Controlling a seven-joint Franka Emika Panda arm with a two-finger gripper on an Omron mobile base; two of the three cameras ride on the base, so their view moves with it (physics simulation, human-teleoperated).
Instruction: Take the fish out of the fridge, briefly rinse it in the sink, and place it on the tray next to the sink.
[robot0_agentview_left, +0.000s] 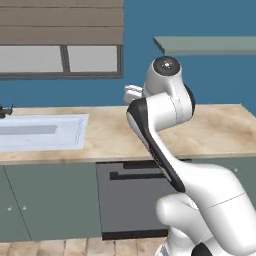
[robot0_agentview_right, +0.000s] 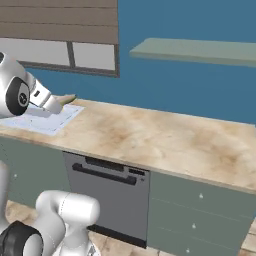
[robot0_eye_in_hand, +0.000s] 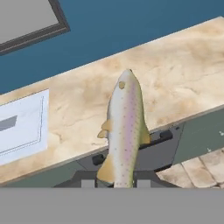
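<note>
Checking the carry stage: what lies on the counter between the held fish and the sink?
Nothing: in the hand view, only bare marbled counter separates the fish, clamped in the gripper, from the sink.

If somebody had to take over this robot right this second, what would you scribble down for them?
Gripper: shut on the fish, gripped near the tail, head pointing away from the hand.
Fish: out of the fridge, carried in the air above the counter edge, over the dishwasher.
Sink: set into the counter, off to the arm's left; the fish is not over it yet.
Done: fish fetched.
Left: move to the sink, rinse briefly, then lay the fish on the tray beside the sink.
</note>
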